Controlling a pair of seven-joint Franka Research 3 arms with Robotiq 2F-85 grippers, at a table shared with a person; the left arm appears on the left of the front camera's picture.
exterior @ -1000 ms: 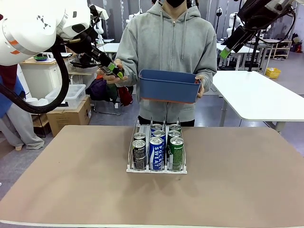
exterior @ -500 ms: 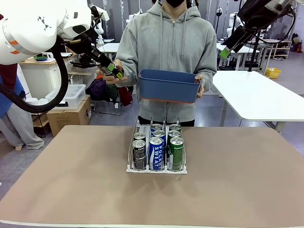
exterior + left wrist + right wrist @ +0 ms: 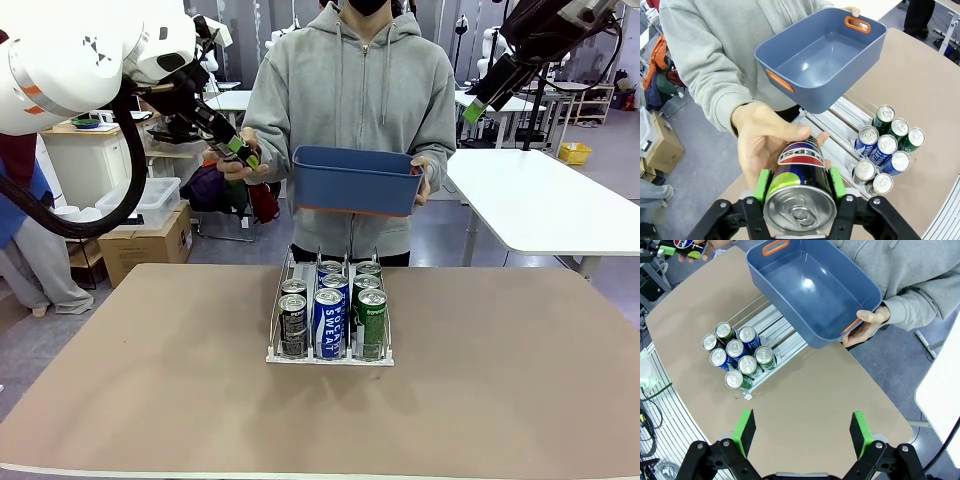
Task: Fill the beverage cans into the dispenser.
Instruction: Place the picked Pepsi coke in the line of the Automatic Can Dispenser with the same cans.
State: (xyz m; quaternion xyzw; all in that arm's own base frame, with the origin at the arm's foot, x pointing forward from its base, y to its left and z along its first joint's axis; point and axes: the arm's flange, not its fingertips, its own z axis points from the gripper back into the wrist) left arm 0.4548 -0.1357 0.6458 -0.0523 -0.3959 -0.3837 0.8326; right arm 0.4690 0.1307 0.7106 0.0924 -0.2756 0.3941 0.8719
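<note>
- Front view: the dispenser point(image 3: 330, 322) sits mid-frame on the brown table point(image 3: 500, 400), with bare tabletop all round it out to the near edge along the bottom of the frame.
- Eight cans point(image 3: 328, 322) stand bunched at its near end; the far parts of the lanes lie bare.
- A person holds an empty blue bin point(image 3: 355, 180) by one handle, above the far table edge at upper centre.
- My left gripper point(image 3: 241, 151), upper left of frame beside the bin, is clamped on a dark Pepsi can point(image 3: 800, 187); the person's hand point(image 3: 765, 137) cups that can too.
- My right gripper point(image 3: 802, 432) hangs high over the table, jaws spread wide, touching nothing.
</note>
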